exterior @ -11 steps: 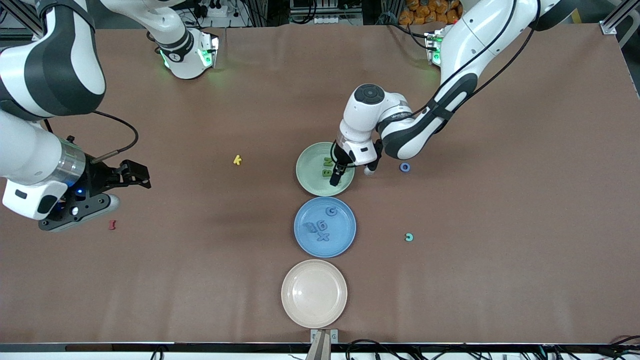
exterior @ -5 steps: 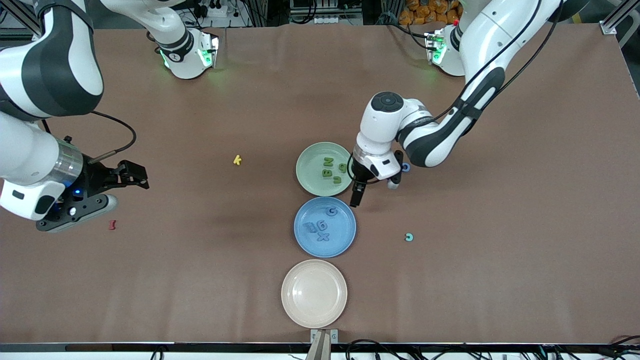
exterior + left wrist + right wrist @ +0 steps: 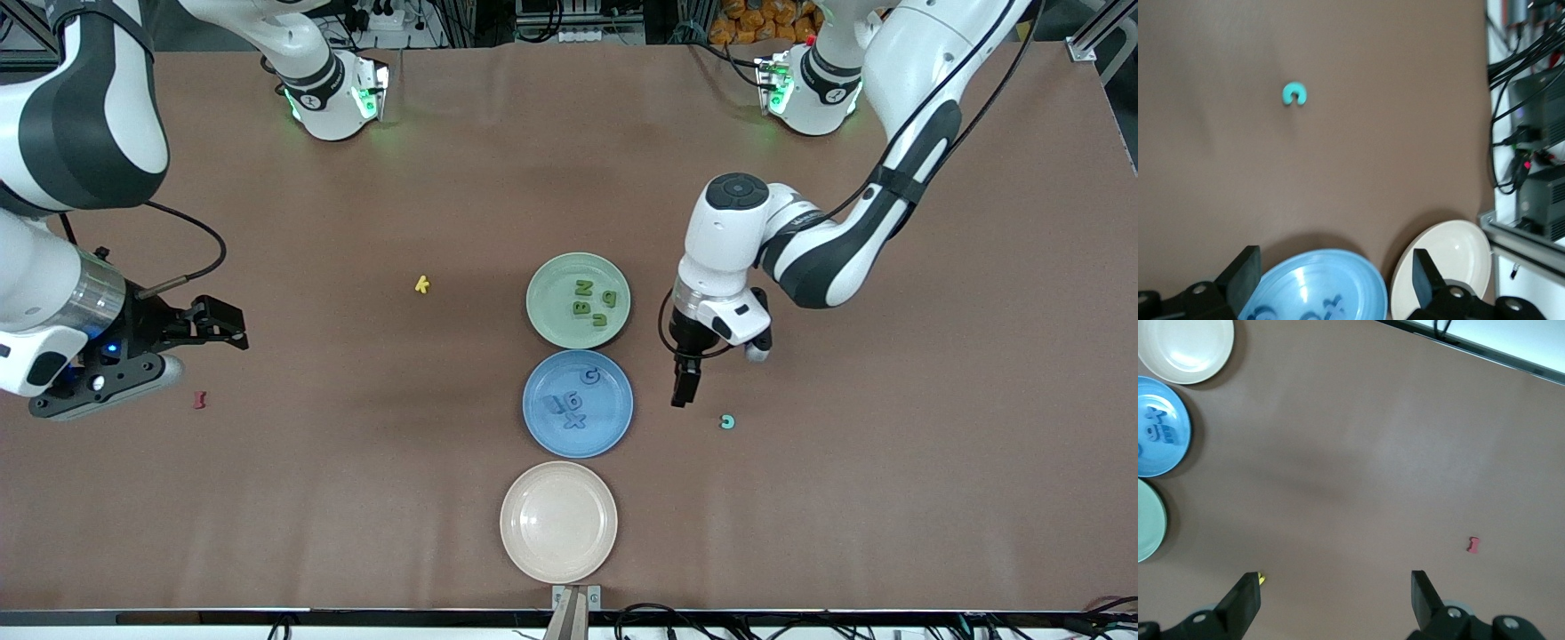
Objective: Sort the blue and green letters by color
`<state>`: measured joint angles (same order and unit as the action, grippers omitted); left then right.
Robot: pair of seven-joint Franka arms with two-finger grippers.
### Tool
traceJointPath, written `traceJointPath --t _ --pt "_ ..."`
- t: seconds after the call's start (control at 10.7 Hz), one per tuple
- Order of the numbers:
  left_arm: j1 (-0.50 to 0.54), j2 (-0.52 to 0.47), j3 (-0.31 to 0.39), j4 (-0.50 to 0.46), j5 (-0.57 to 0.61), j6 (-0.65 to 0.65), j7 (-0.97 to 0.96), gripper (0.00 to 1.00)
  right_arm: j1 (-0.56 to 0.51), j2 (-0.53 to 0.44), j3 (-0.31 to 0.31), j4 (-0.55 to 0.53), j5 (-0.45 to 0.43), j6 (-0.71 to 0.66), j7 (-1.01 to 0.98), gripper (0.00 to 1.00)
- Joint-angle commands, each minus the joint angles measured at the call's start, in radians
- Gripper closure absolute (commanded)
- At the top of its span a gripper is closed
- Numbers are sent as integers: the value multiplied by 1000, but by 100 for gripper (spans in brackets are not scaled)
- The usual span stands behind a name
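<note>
My left gripper (image 3: 683, 388) hangs open and empty over the bare table, between the blue plate (image 3: 617, 418) and a small teal C-shaped letter (image 3: 728, 421). In the left wrist view the teal letter (image 3: 1295, 93) lies apart from the gripper (image 3: 1333, 273), whose jaws frame the blue plate's rim (image 3: 1365, 280). Several olive green letters (image 3: 583, 287) lie in the green plate (image 3: 547, 320). Several blue letters (image 3: 575, 420) lie in the blue plate. My right gripper (image 3: 218, 324) waits open and empty toward the right arm's end of the table.
An empty cream plate (image 3: 558, 521) sits nearest the front camera, in line with the other two plates. A yellow K (image 3: 422, 284) lies beside the green plate toward the right arm's end. A dark red piece (image 3: 200, 400) lies near the right gripper.
The left gripper opened over the green plate, left green letters there, and swung away to the table beside the blue plate. The right arm drifted slightly.
</note>
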<state>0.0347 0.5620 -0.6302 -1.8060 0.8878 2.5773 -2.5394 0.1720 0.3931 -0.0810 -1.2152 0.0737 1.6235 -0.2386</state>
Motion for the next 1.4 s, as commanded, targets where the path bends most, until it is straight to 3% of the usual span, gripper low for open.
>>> traceJointPath --t 0.0,0.47,0.75,1.12,1.31 --pt "-13 -31 -6 16 36 -40 81 0 0 -26 6 -1 -90 -13 28 0" --pt "13 -37 -9 13 19 -83 324 0 -77 -54 7 -1 -75 -63 35 0" --pt "105 -80 -37 7 -45 -141 499 0 -117 -51 7 -13 -81 -54 32 0" --pt "142 -102 -51 4 -116 -141 614 0 -158 -161 7 -194 -94 18 24 0" --pt "148 -123 -34 -1 -217 -141 796 0 -154 -190 9 -222 -89 16 24 0"
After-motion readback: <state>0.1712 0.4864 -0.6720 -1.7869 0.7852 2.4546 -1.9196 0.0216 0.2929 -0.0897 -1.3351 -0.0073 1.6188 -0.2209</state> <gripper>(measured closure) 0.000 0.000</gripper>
